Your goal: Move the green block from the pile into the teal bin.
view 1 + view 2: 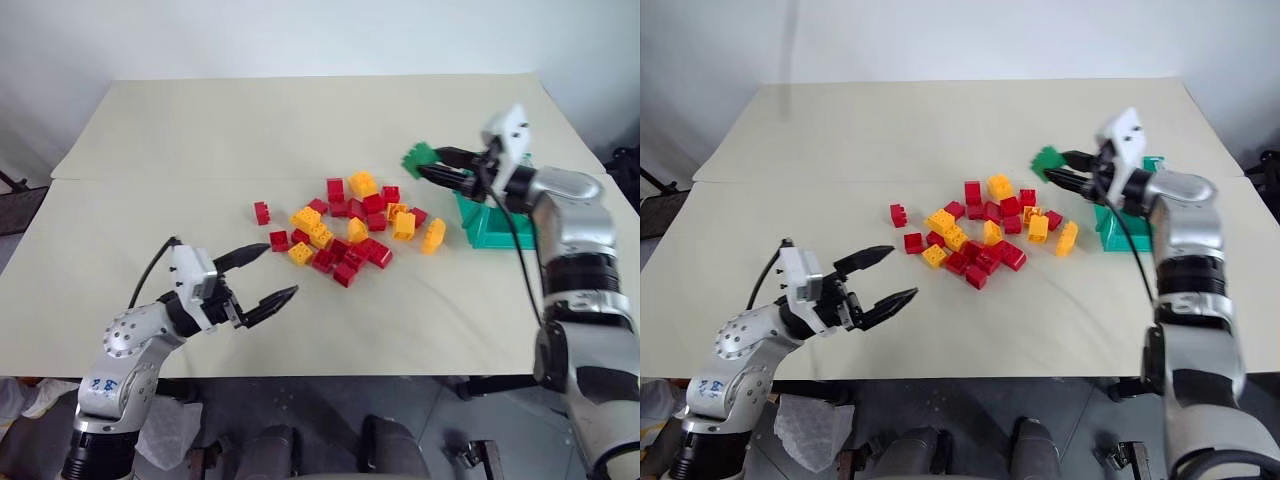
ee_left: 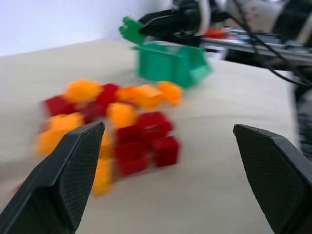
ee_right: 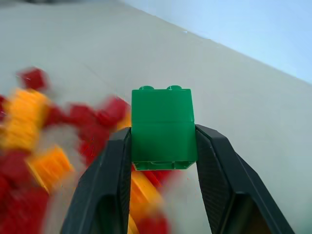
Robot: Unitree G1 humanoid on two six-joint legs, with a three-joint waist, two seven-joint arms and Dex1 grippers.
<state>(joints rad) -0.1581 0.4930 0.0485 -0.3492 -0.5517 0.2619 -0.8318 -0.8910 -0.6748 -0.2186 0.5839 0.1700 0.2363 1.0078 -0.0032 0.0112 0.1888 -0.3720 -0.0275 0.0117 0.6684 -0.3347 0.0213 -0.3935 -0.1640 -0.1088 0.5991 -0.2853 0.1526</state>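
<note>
The green block (image 1: 420, 157) hangs in the air, pinched between the black fingers of my right gripper (image 1: 432, 166), which is shut on it; the right wrist view shows the block (image 3: 163, 127) squeezed between both fingers. It is held above the table just left of the teal bin (image 1: 484, 226), which stands at the right, partly hidden by my right arm. The pile (image 1: 350, 226) of red and yellow bricks lies mid-table. My left gripper (image 1: 272, 275) hovers open near the front left, short of the pile, with nothing between its fingers.
A lone red brick (image 1: 262, 212) lies left of the pile. The beige table (image 1: 300, 130) stretches bare behind the pile, and its front edge runs just under my left arm. The bin (image 2: 170, 62) sits near the table's right edge.
</note>
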